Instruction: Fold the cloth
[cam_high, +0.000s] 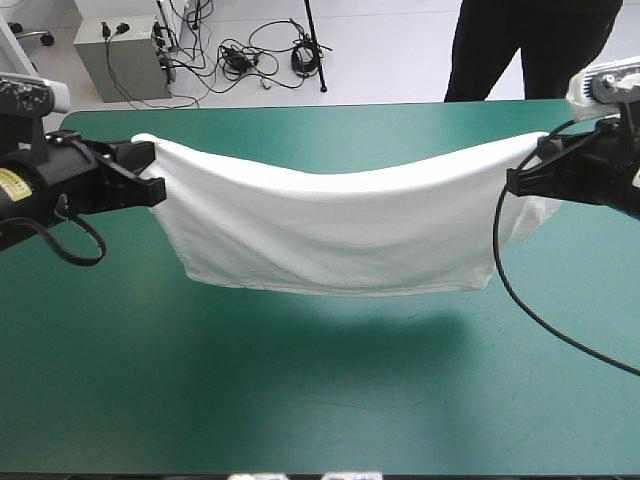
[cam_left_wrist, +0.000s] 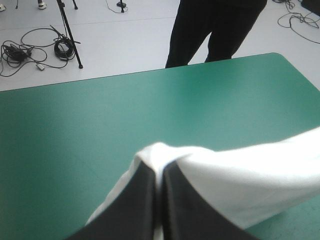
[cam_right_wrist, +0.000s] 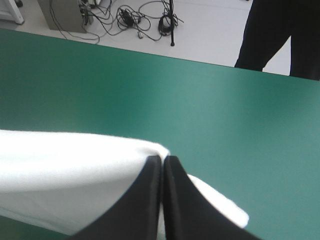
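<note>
Black fingers (cam_left_wrist: 142, 200) of my left gripper (cam_left_wrist: 159, 167) sit closest to that wrist camera. They are pressed together into one pointed arch, with white fabric pinched in the seam between them. My right gripper (cam_right_wrist: 163, 159) looks the same, clamped on the opposite end.

By size, the table (cam_high: 300, 390) comes first: a flat, matte teal-green cover with rounded far corners and no wrinkles that I can see.

Above it hangs the T-shirt (cam_high: 330, 230), stretched between my two grippers. It appears clear of the cover, with its shadow lying on the table beneath. The top edge sags in a shallow curve toward the middle, and the lower hem hangs nearly straight. From that I judge it light, soft and wholly limp, with no shape of its own, so it will follow whatever my grips do. It looks like thin, matte knit cloth, neither slippery nor fragile. Even so, so small a pinch might slide off if I pulled the ends hard apart.

I hold it at the two ends of the top edge, and for folding I judge those the right places, since the body can then drape evenly below.

Smallest are the bunched lumps of fabric rounding over each pair of fingertips, and a short flap hanging past the right gripper.
</note>
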